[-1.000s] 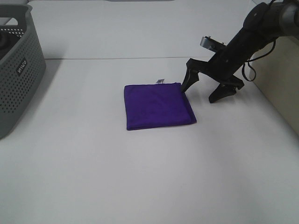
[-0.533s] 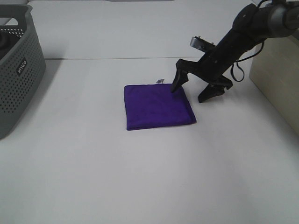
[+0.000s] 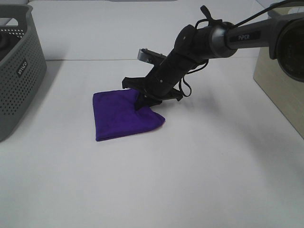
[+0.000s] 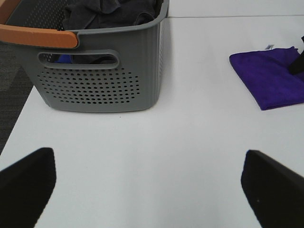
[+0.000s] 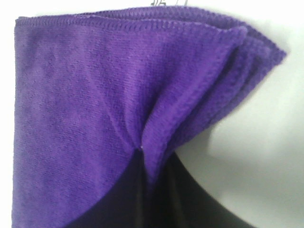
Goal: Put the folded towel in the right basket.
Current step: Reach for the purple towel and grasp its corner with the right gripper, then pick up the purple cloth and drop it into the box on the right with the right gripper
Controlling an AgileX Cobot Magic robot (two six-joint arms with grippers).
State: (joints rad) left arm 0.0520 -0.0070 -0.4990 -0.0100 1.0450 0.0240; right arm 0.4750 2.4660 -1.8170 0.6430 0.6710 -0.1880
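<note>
The folded towel [image 3: 118,118], flat and square a second ago, now lies dragged leftward on the bench [image 3: 213,166], one edge rucked and pinched in the right gripper [image 3: 141,102]. The grasp looks made, but the right basket [image 3: 285,90] stands well apart.

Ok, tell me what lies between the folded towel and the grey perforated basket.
Nothing: only bare white table separates the folded towel and the grey perforated basket, in the exterior high view.
</note>
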